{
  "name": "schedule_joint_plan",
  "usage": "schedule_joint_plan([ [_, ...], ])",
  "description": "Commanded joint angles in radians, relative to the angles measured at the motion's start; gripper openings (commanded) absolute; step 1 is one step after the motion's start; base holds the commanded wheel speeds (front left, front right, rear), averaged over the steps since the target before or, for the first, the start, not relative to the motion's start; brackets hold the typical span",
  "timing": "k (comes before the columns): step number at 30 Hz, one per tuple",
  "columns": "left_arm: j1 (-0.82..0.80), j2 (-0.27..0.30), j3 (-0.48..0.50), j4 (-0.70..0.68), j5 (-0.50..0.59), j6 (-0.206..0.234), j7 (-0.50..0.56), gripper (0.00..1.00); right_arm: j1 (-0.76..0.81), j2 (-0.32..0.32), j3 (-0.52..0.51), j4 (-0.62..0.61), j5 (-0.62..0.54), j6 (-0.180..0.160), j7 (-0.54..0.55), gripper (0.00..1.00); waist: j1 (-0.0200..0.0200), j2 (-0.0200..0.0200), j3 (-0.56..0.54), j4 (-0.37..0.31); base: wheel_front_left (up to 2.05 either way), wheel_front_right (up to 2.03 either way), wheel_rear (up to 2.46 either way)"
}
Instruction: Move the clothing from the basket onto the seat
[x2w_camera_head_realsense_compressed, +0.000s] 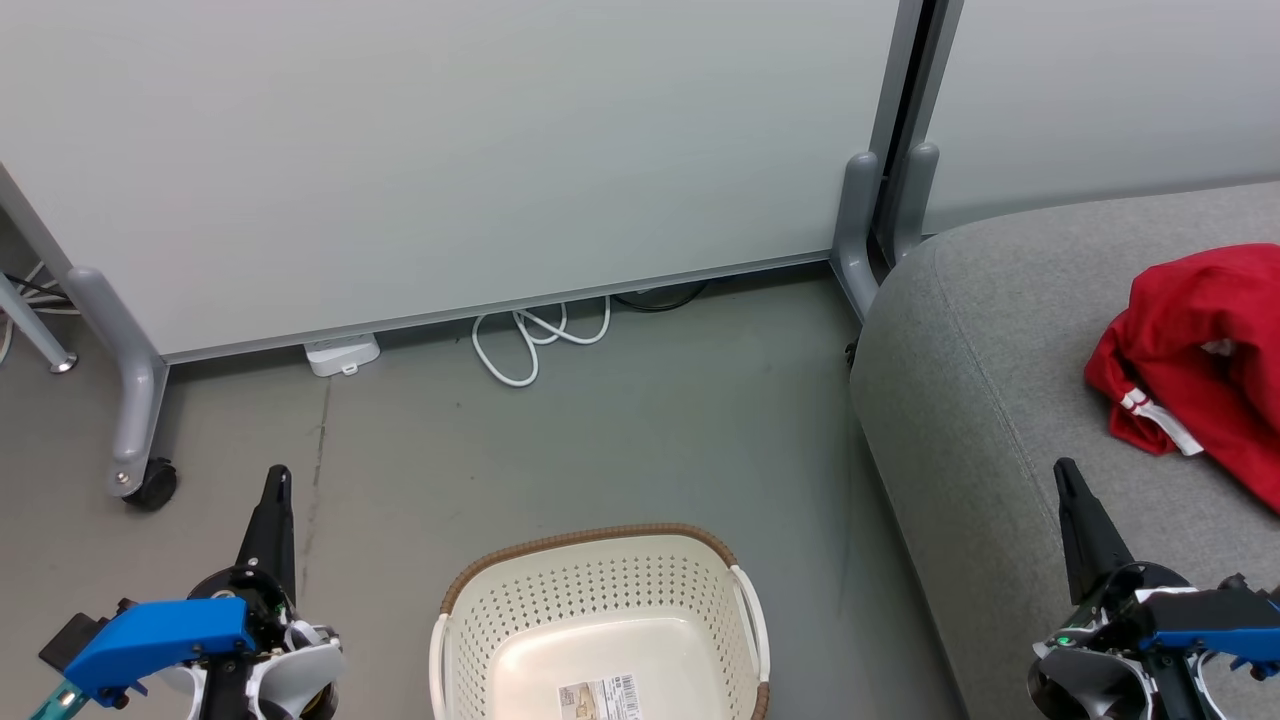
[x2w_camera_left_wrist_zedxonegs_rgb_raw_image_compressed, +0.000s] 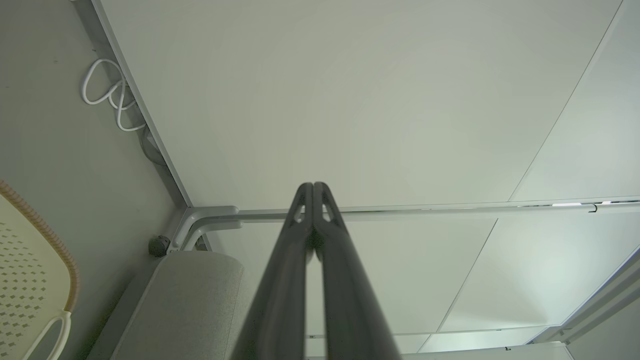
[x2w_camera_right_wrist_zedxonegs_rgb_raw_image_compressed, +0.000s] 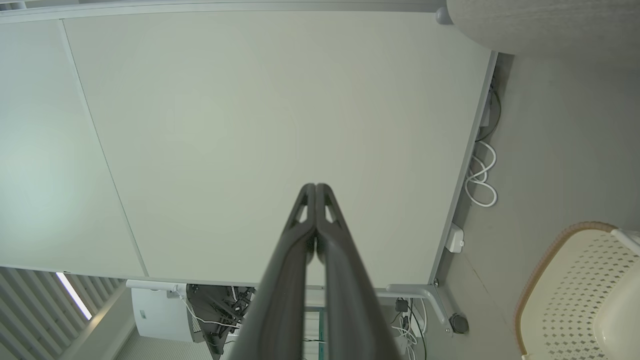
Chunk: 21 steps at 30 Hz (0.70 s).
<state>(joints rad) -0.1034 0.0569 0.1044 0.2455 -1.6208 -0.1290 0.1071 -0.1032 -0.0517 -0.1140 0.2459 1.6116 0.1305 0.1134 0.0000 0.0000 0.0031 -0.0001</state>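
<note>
The cream basket (x2w_camera_head_realsense_compressed: 600, 590) with its brown rim stands on the floor at the bottom centre of the head view, holding nothing but a paper label. Red clothing (x2w_camera_head_realsense_compressed: 1200, 350) with white trim lies bunched on the grey seat (x2w_camera_head_realsense_compressed: 980, 400) at the right. My left gripper (x2w_camera_head_realsense_compressed: 278, 480) points up at the lower left, shut and holding nothing. Over the seat's front part, my right gripper (x2w_camera_head_realsense_compressed: 1066, 472) is likewise shut with nothing in it. In the wrist views, the left gripper (x2w_camera_left_wrist_zedxonegs_rgb_raw_image_compressed: 313, 186) and the right gripper (x2w_camera_right_wrist_zedxonegs_rgb_raw_image_compressed: 316, 187) have their fingertips pressed together. A piece of basket (x2w_camera_left_wrist_zedxonegs_rgb_raw_image_compressed: 30, 270) and of seat (x2w_camera_left_wrist_zedxonegs_rgb_raw_image_compressed: 190, 300) appears beside the left fingers.
A pale partition wall (x2w_camera_head_realsense_compressed: 450, 150) on grey wheeled feet (x2w_camera_head_realsense_compressed: 135, 400) stands behind the floor area. A white cable loop (x2w_camera_head_realsense_compressed: 530, 340) and a white power adapter (x2w_camera_head_realsense_compressed: 342, 354) lie at its base. A second panel's leg (x2w_camera_head_realsense_compressed: 858, 230) stands by the seat's corner.
</note>
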Motion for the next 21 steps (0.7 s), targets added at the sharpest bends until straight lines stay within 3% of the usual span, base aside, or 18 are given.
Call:
schedule_joint_plan([
  [1,-0.010,0.001,0.003,-0.004,0.001,-0.003,0.003,0.00,-0.010,0.003,-0.002,-0.004,0.002,0.000,0.003,0.00,0.0000,0.0000,0.000,0.000,0.00,0.00,0.00],
  [21,-0.010,-0.001,0.005,-0.004,0.003,-0.003,0.005,0.00,-0.010,0.003,-0.002,-0.004,0.003,0.000,0.003,0.00,0.0000,0.0000,0.000,0.000,0.00,0.00,0.00],
])
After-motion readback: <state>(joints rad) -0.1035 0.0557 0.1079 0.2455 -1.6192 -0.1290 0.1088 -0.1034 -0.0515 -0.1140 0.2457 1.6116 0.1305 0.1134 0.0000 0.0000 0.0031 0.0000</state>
